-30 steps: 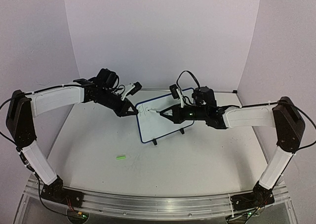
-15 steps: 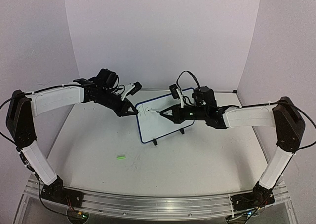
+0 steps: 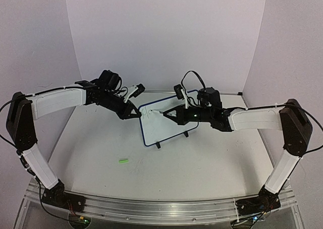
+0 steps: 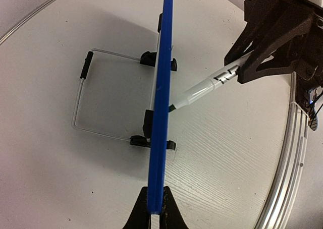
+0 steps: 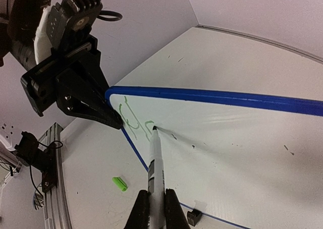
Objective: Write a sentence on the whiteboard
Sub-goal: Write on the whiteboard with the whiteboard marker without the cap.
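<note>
The whiteboard (image 3: 164, 124) stands upright mid-table on its wire stand (image 4: 83, 95); its blue rim (image 4: 160, 113) runs edge-on through the left wrist view. My left gripper (image 3: 135, 113) is shut on the board's upper left corner, its fingers (image 4: 173, 211) pinching the rim. My right gripper (image 3: 169, 116) is shut on a white marker (image 5: 154, 161), whose tip touches the board face (image 5: 227, 153) beside green strokes (image 5: 132, 122) near the top left corner. The marker (image 4: 204, 89) meets the board from the right in the left wrist view.
A green marker cap (image 3: 123, 161) lies on the table in front of the board, also seen as the cap (image 5: 119, 183) left of the marker. The metal rail (image 3: 161, 206) runs along the near edge. The white backdrop (image 3: 166, 37) rises behind.
The right gripper and marker have shifted slightly up and left along the board. The left arm and the board have stayed still.
</note>
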Robot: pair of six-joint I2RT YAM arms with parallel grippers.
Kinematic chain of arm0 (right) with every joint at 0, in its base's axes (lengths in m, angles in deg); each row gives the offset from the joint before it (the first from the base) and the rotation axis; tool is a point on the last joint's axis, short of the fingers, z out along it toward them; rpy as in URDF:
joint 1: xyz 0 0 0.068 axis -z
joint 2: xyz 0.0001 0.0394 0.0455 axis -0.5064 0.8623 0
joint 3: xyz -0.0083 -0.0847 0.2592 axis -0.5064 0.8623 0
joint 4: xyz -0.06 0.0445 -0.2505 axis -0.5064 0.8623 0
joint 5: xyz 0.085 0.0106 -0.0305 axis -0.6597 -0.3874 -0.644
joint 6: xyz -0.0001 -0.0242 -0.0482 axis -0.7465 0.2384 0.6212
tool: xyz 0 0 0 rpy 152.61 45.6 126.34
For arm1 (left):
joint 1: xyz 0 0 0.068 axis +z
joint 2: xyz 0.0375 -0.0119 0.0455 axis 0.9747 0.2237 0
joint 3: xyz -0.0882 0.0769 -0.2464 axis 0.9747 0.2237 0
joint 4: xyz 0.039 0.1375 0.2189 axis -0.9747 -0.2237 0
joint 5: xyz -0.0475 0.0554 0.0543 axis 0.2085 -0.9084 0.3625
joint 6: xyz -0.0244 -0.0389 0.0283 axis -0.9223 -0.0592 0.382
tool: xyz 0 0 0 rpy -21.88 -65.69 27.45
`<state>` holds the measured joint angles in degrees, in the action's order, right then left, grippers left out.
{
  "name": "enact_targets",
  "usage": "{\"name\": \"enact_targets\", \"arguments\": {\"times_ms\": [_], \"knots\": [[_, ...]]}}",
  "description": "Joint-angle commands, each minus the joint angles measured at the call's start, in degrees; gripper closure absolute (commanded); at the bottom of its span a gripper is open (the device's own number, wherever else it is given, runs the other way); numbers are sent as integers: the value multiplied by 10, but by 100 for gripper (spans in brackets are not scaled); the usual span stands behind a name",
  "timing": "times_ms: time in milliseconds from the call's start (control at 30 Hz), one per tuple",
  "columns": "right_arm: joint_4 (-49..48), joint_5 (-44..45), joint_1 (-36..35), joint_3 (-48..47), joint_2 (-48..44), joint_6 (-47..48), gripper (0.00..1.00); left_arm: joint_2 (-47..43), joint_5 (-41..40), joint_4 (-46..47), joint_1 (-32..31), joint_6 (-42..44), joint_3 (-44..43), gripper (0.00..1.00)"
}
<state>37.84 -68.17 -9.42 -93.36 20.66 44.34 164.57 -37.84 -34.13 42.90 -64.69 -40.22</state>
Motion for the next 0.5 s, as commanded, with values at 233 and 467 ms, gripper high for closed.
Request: {"name": "enact_targets", "arguments": {"times_ms": [233, 467], "knots": [[-28, -3, 3, -20, -18, -4, 100, 14, -16, -20, -5, 15, -13, 100], [-29, -11, 3, 4, -47, -5, 100, 12, -18, -20, -5, 15, -13, 100]]}}
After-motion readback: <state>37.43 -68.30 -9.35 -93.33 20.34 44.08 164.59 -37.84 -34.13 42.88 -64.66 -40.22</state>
